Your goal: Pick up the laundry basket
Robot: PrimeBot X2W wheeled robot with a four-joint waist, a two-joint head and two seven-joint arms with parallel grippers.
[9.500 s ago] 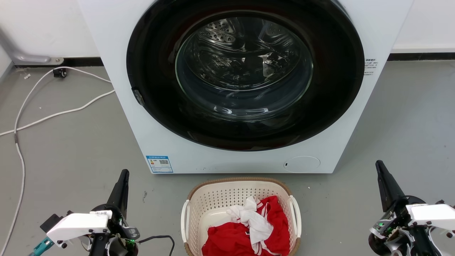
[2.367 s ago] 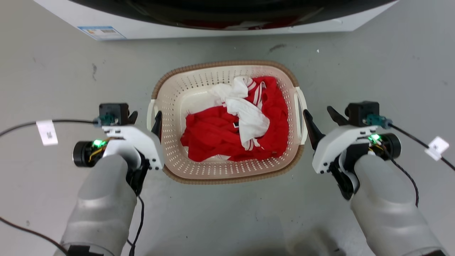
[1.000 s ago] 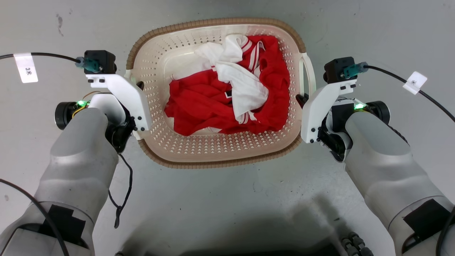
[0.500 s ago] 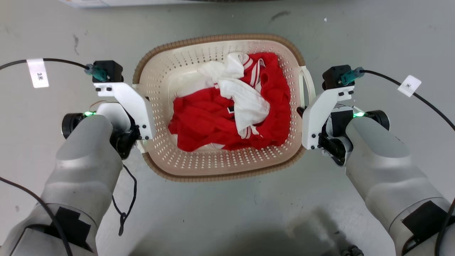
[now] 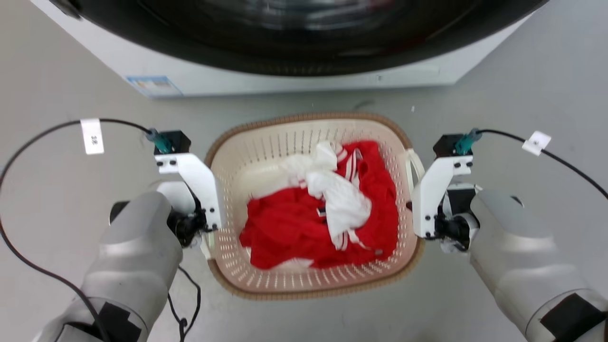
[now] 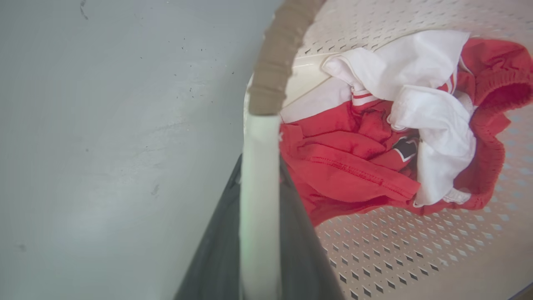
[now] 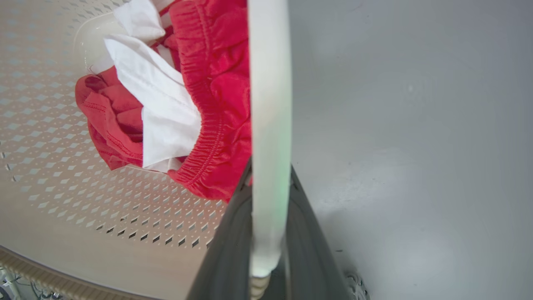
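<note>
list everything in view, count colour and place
washing machine: one, white, top of head view
sticker: one, blue, washer's front
laundry basket: one, cream, brown rim, before the washing machine
red clothes: count unclear, red, heaped in the basket
white cloth: one, white, atop the red clothes
cable tags: two, white, one beside each arm
forearms: two, grey, head view's lower corners
left gripper: one, dark, jaws shut on left handle
right gripper: one, dark, jaws shut on right handle

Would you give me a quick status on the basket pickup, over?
Left end effector shut on a basket handle, right end effector on the other. Clothes inside. Washer just ahead, not touching.
</note>
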